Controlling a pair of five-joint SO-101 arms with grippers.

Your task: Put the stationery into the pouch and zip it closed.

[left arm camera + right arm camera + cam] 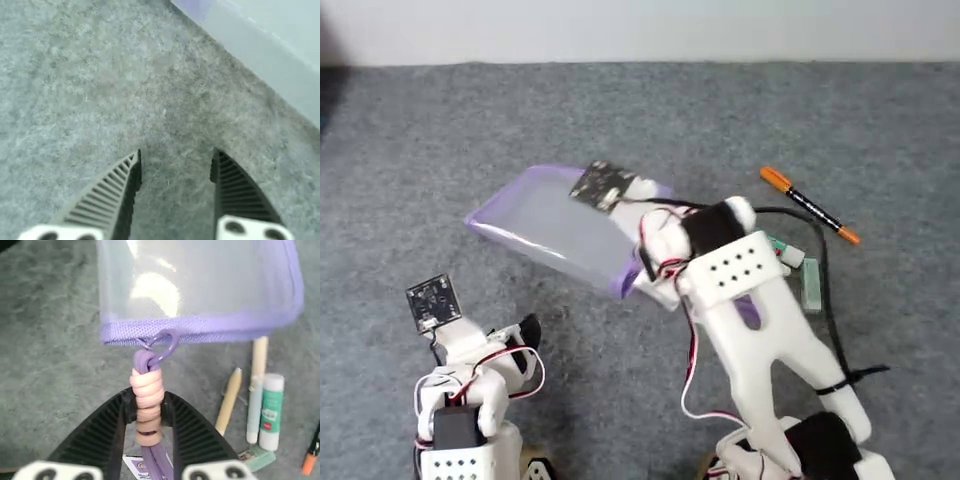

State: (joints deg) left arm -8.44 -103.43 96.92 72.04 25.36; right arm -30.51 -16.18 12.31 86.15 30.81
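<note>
The translucent purple pouch (552,225) lies slanted on the grey carpet. My right gripper (147,397) is shut on the zipper pull (146,382), a pinkish coiled tab on a purple cord at the pouch's (200,285) zip edge. In the high view this gripper (642,268) sits at the pouch's right end. Beside it lie a wooden pencil (229,397), a glue stick (271,410), an eraser (257,457) and an orange pen (810,205). My left gripper (175,170) is open over bare carpet, short of the pouch (270,45); it stands at the lower left (525,335).
A second pale stick (259,357) lies beside the glue stick. The right arm's body (760,330) and black cable (830,300) run over the area just left of the stationery. A white wall (640,30) borders the carpet's far edge.
</note>
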